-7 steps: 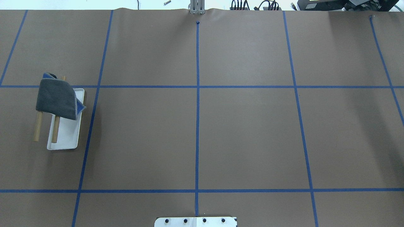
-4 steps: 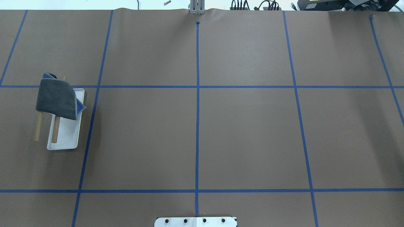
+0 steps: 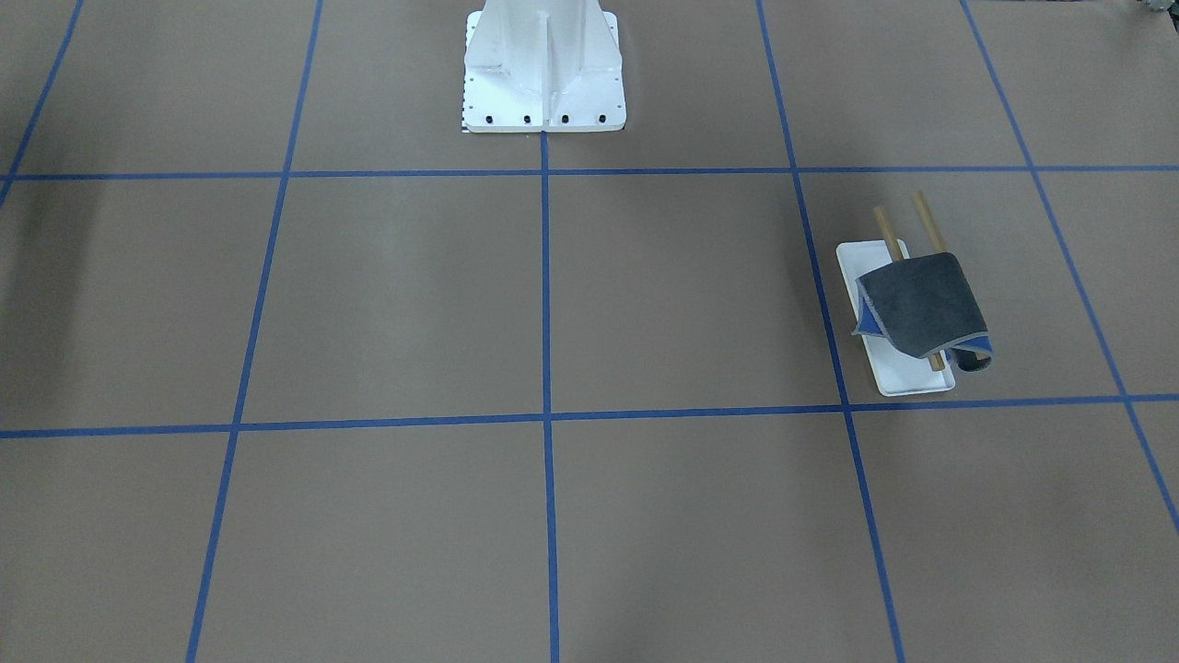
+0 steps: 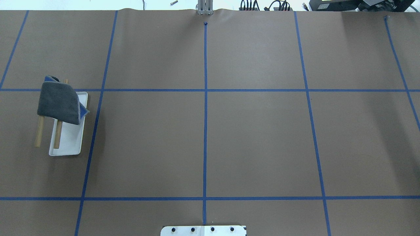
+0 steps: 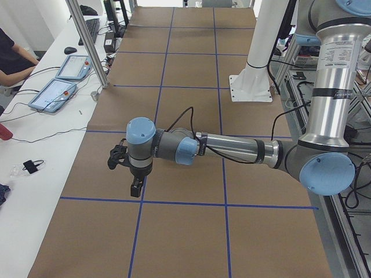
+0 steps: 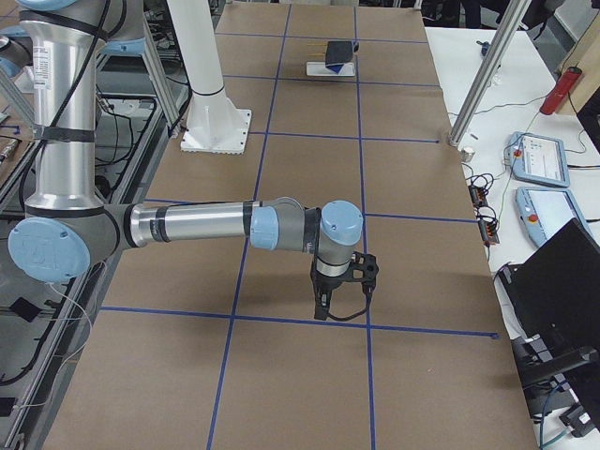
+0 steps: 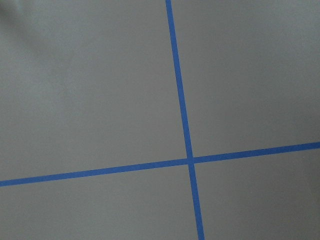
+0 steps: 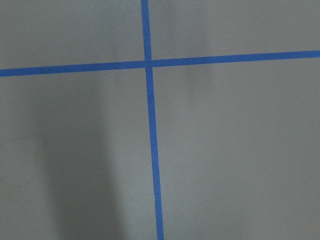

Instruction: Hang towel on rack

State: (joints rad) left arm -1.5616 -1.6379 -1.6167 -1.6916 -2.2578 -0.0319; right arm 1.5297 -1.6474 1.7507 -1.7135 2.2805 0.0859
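Black and pointing down, the left gripper [image 5: 134, 186] hangs over the brown paper [image 4: 262, 137] close to a crossing of blue tape [image 4: 205, 131]. The side view does not show how far its jaws stand apart, and no object is seen in them. The right gripper [image 6: 342, 298] hangs the same way above another tape crossing, well to the right. Its opening cannot be told either, and nothing is seen in its hold. Both wrist views show only paper and tape. Between the arms, at the near edge, stands the white bolted pedestal [image 3: 543, 64]. Far out on the left sits the rack [image 4: 65, 144], apart from both grippers. The towel [image 4: 58, 103] lies draped across the far part of both wooden rods [image 4: 58, 136], grey face up, with blue showing at its corners, above the white tray [image 4: 70, 142].
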